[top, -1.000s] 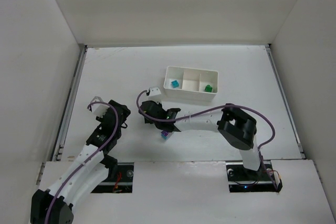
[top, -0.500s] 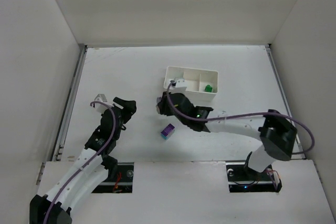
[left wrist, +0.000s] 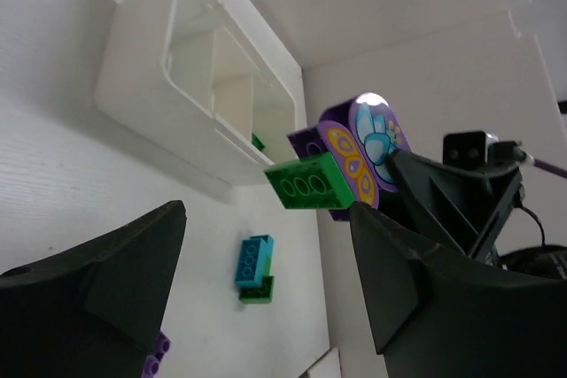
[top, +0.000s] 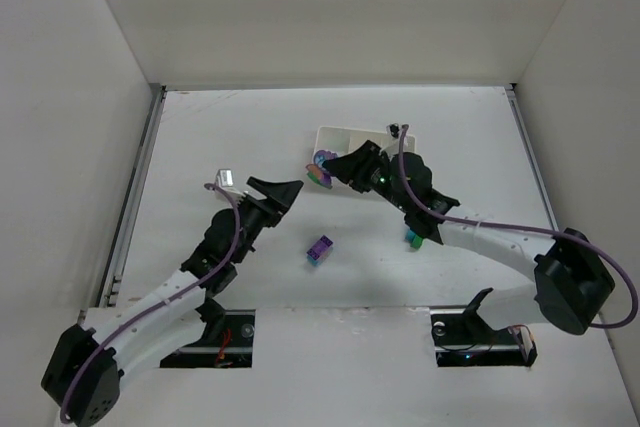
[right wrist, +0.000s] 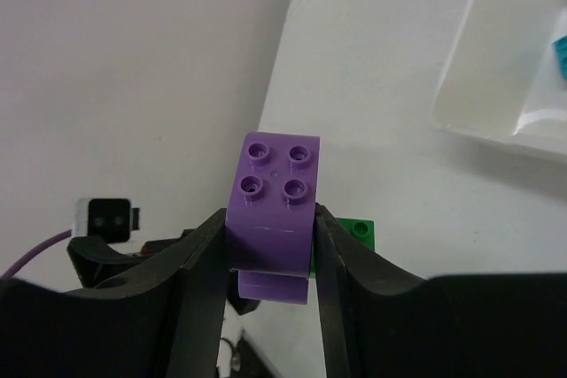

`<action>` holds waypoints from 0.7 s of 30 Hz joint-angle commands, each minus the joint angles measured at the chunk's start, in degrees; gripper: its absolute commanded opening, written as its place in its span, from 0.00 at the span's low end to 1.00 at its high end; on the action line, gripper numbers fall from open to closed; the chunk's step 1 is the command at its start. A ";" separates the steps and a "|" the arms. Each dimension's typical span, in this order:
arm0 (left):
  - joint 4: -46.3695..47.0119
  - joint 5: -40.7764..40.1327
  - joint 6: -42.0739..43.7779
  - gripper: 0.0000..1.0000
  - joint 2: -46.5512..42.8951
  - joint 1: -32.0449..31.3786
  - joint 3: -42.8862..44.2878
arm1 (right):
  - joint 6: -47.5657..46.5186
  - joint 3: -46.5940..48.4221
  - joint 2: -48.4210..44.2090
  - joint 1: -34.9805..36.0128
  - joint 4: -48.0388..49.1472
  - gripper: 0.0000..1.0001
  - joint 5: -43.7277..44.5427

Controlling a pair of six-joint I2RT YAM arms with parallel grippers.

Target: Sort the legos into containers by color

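My right gripper [top: 326,169] [right wrist: 268,219] is shut on a purple brick [right wrist: 273,196] with a green brick [right wrist: 360,233] stuck to it. It holds this stack [top: 321,170] in the air by the left end of the white tray [top: 338,133] [right wrist: 496,86]. The stack also shows in the left wrist view [left wrist: 341,161]. My left gripper [top: 286,190] [left wrist: 266,219] is open and empty, just left of and below the stack. A teal-on-green stack [top: 413,238] [left wrist: 255,267] and a purple-and-teal stack [top: 320,250] lie on the table. A teal brick [right wrist: 560,50] lies in the tray.
My right arm [top: 470,232] crosses over the tray and hides most of it from above. White walls close in the table on the left, back and right. A purple brick [left wrist: 152,360] shows at the bottom edge of the left wrist view.
My right arm has swung right and its gripper has moved to the tray's left end with the purple-and-green stack. My left gripper has moved right and forward towards it.
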 commanded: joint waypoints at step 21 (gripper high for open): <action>16.06 -17.57 36.19 0.59 12.00 -21.24 8.00 | 23.37 -5.17 -0.42 -8.40 12.94 0.29 -12.12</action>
